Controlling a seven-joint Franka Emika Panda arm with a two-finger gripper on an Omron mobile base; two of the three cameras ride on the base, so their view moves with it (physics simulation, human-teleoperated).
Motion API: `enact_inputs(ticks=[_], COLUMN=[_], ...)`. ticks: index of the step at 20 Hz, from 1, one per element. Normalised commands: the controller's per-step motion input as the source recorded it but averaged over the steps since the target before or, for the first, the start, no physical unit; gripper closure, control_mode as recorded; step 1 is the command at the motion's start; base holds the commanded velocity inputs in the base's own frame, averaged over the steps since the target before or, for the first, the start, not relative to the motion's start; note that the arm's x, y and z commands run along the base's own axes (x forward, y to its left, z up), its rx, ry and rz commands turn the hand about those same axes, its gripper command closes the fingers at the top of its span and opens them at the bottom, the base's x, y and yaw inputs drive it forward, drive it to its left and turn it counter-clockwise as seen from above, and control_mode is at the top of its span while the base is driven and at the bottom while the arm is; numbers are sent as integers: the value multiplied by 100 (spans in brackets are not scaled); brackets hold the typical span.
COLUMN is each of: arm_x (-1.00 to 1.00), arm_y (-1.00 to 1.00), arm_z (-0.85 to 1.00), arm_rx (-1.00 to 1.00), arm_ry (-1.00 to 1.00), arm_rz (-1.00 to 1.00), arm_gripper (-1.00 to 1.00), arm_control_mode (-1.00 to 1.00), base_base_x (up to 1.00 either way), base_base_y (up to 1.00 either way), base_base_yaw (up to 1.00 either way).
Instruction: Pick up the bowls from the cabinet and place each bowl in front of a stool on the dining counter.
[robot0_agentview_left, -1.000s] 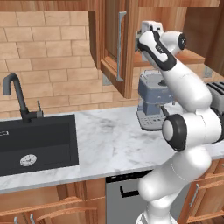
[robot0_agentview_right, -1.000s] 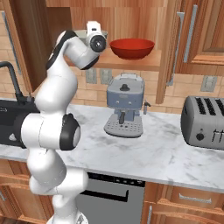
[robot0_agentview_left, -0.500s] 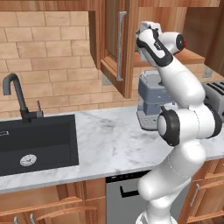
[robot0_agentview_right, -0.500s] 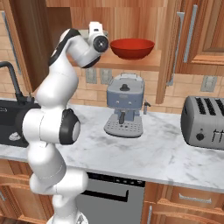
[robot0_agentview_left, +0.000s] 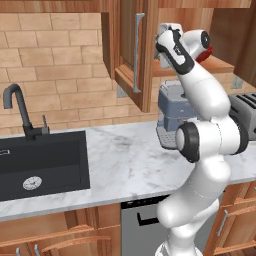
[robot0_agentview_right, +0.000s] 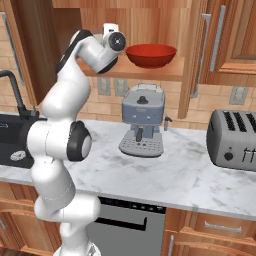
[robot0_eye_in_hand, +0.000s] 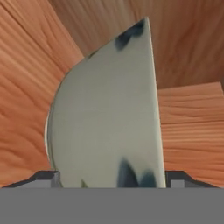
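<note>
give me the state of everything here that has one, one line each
cabinet door: swung open
red bowl: upright on the cabinet shelf
pale bowl: inside the cabinet, between the fingertips
gripper: jaws wide, either side of the pale bowl, grip unclear
toaster: slots empty

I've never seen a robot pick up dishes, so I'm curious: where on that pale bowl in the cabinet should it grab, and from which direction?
Probably across the pale bowl, one finger on each side of its round body. The hand view shows it close, between the two finger tips, its flat rim turned to one side there. Coming straight in through the cabinet's open front suits this, since the red bowl sits alongside on the shelf.
</note>
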Motion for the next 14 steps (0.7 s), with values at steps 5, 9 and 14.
enact_inputs(ticks=[5,9,14], arm_x=[7,1,0], arm_y=[22,23,18], arm_z=[-13,-15,-8], arm_rx=[0,0,0], arm_ry=[9,5,0], arm_rz=[4,4,2], arm_gripper=[100,100,100], arm_control_mode=[-100,-100,-100], base_base_x=[0,0,0], base_base_y=[0,0,0], base_base_yaw=[0,0,0])
